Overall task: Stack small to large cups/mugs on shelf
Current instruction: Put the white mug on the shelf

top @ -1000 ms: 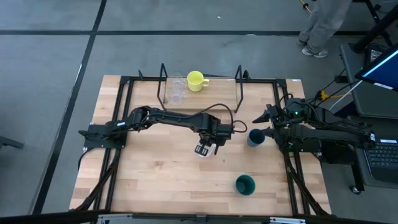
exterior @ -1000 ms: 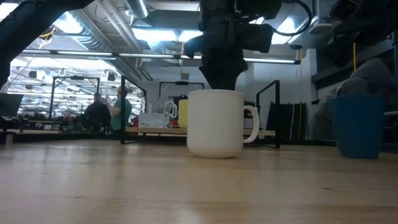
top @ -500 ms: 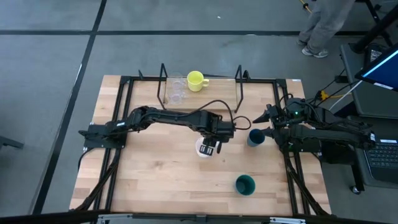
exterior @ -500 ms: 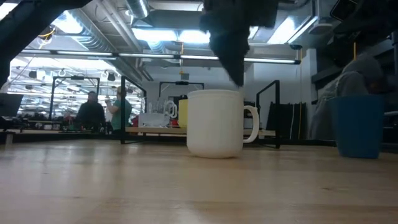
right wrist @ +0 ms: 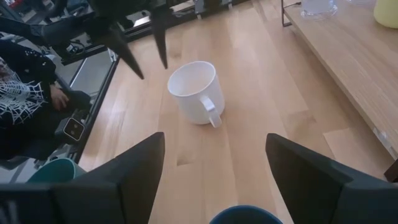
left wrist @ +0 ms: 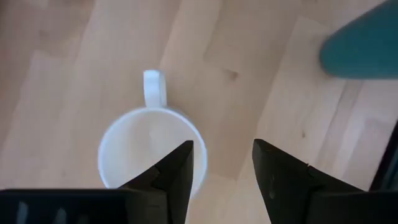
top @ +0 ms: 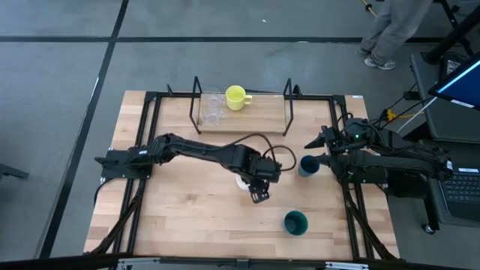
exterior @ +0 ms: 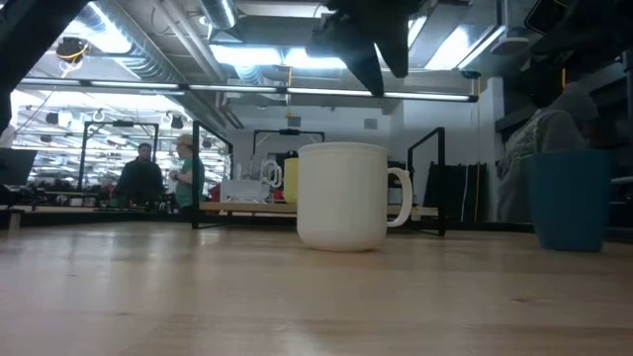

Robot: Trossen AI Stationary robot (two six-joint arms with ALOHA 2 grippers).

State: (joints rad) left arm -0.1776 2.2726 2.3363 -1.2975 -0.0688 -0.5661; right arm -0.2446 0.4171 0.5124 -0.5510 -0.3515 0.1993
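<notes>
My left pincer (top: 258, 193) hangs above the white mug (top: 244, 180), fingers apart and holding nothing; in my left wrist view one fingertip (left wrist: 180, 163) overlaps the rim of the white mug (left wrist: 150, 149), the other sits over bare wood beside it. From the low view the pincer (exterior: 381, 69) is clear of the rim of the white mug (exterior: 344, 196), not touching. The mug stands upright mid-tabletop (top: 187, 210), handle toward the right arm's side.

My right pincer (top: 310, 150) waits at the right edge, fingers spread wide and empty, with the dark blue cup (top: 307, 166) just beside it (only a sliver of its rim shows in the right wrist view).

The dark green cup (top: 295, 222) stands alone near the front, well apart from the mug. Open wood lies to the left of the white mug and in front of it.

The shelf (top: 241, 118) runs along the far edge. On it are the yellow mug (top: 237, 97) and, close by, the clear glass cups (top: 213, 109), hard to separate from above. Most of the shelf board is bare.

People (exterior: 158, 178) stand far back in the room, a bent figure shows at the right of the low view, and legs (top: 390, 34) are cut off at the top of the high view.
</notes>
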